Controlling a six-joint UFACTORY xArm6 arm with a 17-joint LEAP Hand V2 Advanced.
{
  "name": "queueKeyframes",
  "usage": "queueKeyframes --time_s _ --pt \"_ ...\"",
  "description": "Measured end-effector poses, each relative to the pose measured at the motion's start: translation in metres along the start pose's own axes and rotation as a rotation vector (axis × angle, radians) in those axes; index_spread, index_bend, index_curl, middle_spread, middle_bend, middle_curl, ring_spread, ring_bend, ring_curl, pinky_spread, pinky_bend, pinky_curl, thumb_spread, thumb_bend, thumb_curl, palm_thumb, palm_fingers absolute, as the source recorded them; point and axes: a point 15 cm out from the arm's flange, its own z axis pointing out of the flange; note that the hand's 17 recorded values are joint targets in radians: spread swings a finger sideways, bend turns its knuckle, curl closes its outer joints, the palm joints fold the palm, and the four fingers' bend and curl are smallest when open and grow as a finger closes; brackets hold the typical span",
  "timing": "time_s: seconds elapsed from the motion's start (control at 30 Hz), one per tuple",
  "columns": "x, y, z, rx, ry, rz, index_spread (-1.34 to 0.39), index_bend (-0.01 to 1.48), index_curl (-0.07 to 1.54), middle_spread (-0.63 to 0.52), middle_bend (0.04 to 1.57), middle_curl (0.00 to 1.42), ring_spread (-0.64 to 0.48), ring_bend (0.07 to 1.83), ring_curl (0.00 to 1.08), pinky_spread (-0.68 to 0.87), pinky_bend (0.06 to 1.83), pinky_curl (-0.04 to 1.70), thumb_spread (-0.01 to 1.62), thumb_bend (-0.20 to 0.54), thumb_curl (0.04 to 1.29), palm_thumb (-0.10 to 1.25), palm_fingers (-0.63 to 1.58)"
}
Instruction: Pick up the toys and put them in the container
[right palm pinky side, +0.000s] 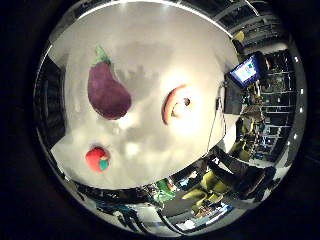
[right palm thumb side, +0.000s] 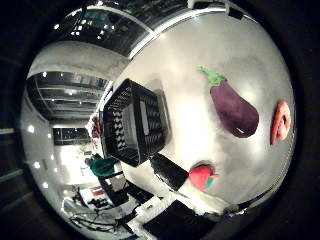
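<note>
A purple eggplant toy (right palm pinky side: 107, 91) with a green stem lies on the white table (right palm pinky side: 160, 50). A small red toy with a green top (right palm pinky side: 97, 158) lies on the table near the eggplant. An orange-red curved toy (right palm pinky side: 177, 103) lies on the table on the eggplant's other side. The right thumb side palm view shows a black slatted crate (right palm thumb side: 137, 122) standing at the table's edge, away from the eggplant.
The table's edges (right palm pinky side: 215, 140) drop off to a room with desks, chairs and a lit monitor (right palm pinky side: 243, 71). A dark flat object (right palm thumb side: 168, 171) lies on the table between the crate and the red toy.
</note>
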Motion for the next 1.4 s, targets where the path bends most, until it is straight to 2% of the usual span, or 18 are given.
queueKeyframes --time_s 0.37,0.63,0.83,0.93,1.0,1.03,1.1,1.13,1.17,1.2,1.23,1.3,1.4 --pt "0.018 -0.002 0.067 -0.091 0.001 0.017 -0.20 0.15 0.24 0.14 0.28 0.33 0.20 0.39 0.25 0.39 0.52 0.30 1.02 -0.026 0.29 0.45 0.11" --pt "0.013 -0.006 0.091 -0.120 0.015 -0.003 -0.20 0.15 0.25 0.15 0.29 0.33 0.20 0.38 0.24 0.39 0.51 0.29 1.02 -0.026 0.29 0.45 0.13" --pt "0.013 0.000 0.114 -0.159 0.034 -0.020 -0.19 0.16 0.26 0.11 0.33 0.34 0.19 0.39 0.24 0.39 0.47 0.28 1.01 -0.017 0.30 0.49 0.19" --pt "0.020 0.004 0.121 -0.179 0.062 -0.028 -0.18 0.15 0.26 0.08 0.34 0.34 0.16 0.45 0.25 0.36 0.46 0.27 1.00 -0.020 0.30 0.54 0.26" --pt "0.027 0.006 0.122 -0.188 0.094 -0.036 -0.17 0.15 0.25 0.05 0.37 0.34 0.10 0.50 0.26 0.32 0.45 0.26 1.00 -0.017 0.31 0.56 0.34" --pt "0.029 0.007 0.122 -0.191 0.105 -0.040 -0.20 0.13 0.24 0.01 0.41 0.36 0.02 0.64 0.29 0.20 0.52 0.27 0.99 -0.002 0.32 0.61 0.57" --pt "0.033 0.007 0.121 -0.192 0.113 -0.041 -0.27 0.13 0.22 -0.11 0.48 0.39 -0.15 0.82 0.35 -0.12 0.74 0.31 0.98 -0.009 0.33 0.69 0.83" --pt "0.035 0.006 0.119 -0.188 0.114 -0.039 -0.30 0.14 0.22 -0.15 0.52 0.41 -0.20 0.87 0.38 -0.26 0.82 0.34 0.97 -0.013 0.33 0.71 0.89" --pt "0.037 0.005 0.116 -0.182 0.115 -0.038 -0.34 0.19 0.23 -0.18 0.59 0.43 -0.23 0.88 0.38 -0.31 0.85 0.35 0.97 -0.010 0.34 0.73 1.08" --pt "0.040 0.004 0.112 -0.176 0.119 -0.036 -0.36 0.24 0.25 -0.20 0.63 0.46 -0.24 0.92 0.40 -0.34 0.89 0.37 0.96 -0.003 0.34 0.77 1.21" --pt "0.045 0.002 0.107 -0.169 0.121 -0.035 -0.39 0.34 0.31 -0.22 0.74 0.50 -0.26 0.96 0.44 -0.37 0.92 0.40 0.95 -0.007 0.35 0.81 1.30" --pt "0.055 -0.003 0.093 -0.148 0.130 -0.028 -0.41 0.53 0.40 -0.23 0.87 0.56 -0.27 1.01 0.47 -0.39 1.00 0.45 0.93 -0.012 0.36 0.85 1.35" --pt "0.075 -0.008 0.065 -0.108 0.155 -0.015 -0.40 0.71 0.49 -0.22 0.97 0.60 -0.26 1.07 0.50 -0.36 1.08 0.50 0.92 -0.005 0.38 0.91 1.36"
